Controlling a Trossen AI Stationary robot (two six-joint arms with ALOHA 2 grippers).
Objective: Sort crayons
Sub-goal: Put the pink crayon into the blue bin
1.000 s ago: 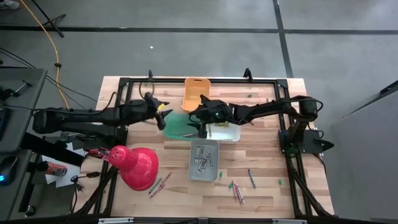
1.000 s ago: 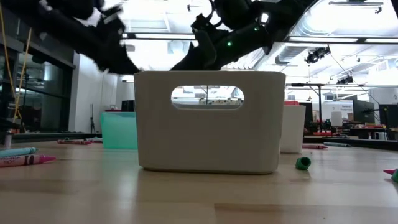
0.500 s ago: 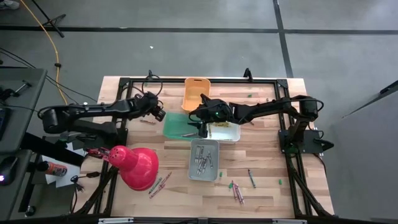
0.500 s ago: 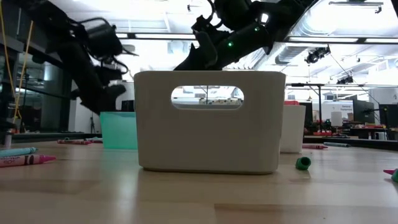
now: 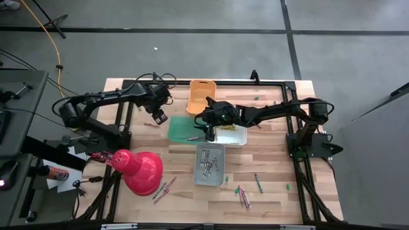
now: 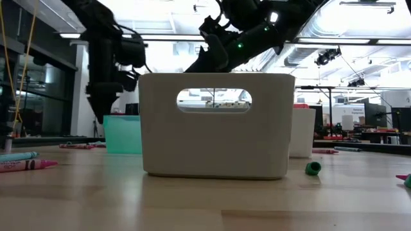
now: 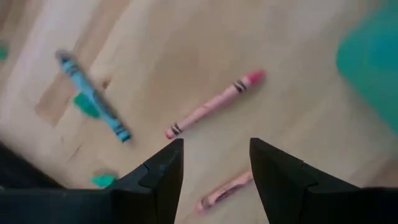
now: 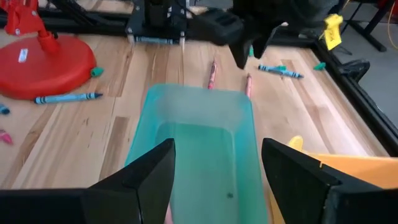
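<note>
My left gripper (image 7: 214,165) open, empty, above pink crayon (image 7: 214,102) on table, beside teal bin (image 5: 182,129). Risk: fingers straddle two crayons, pinch both. Right gripper (image 8: 217,168) open over bin.

Red lamp (image 5: 139,171), teal bin (image 5: 182,129).

Three bins around the grey bin (image 5: 209,164): orange (image 5: 200,96), green (image 5: 181,130), white (image 5: 231,135), one red lamp (image 5: 137,171) left of it, two arms, loose crayons (image 5: 245,194) too small to count
</note>
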